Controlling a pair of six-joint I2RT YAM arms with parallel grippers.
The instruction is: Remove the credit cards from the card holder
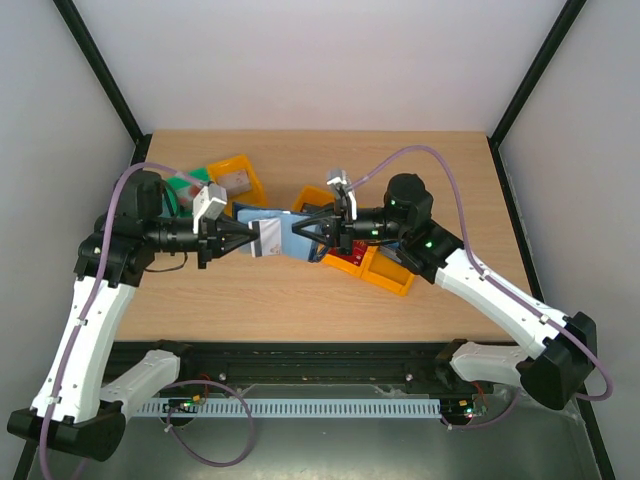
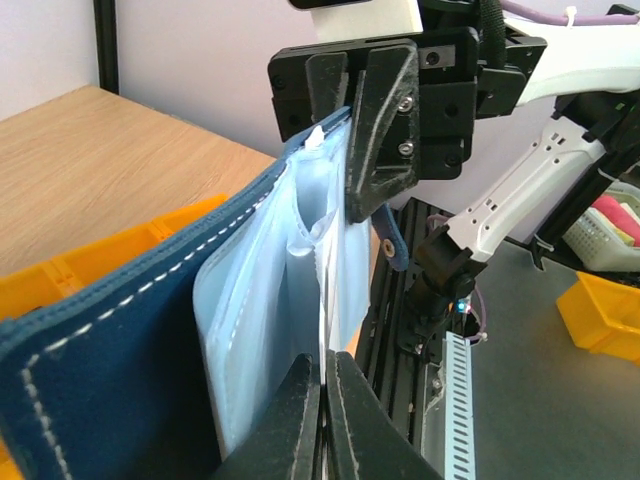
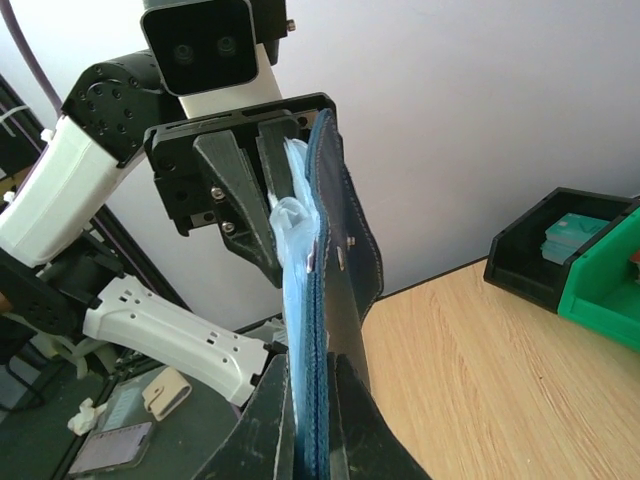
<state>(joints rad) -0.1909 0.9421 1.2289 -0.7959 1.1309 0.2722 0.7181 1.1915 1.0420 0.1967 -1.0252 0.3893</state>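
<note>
While the wooden tabletop lies beneath them, the two arms meet mid-frame in the overhead view and hold the card holder between them, raised off the surface. An orange tray sits just right of centre, partly beneath the right arm. The holder hangs open, with its navy stitched cover on one side and pale blue-grey pockets on the other. The right gripper is clamped onto the navy cover's edge (its fingers fill the bottom of the right wrist view). The left gripper pinches a white card with a dark stripe from the opposite end. A credit card sits between the left fingers. A black bin and a green bin stand at the right edge of the right wrist view.
</note>
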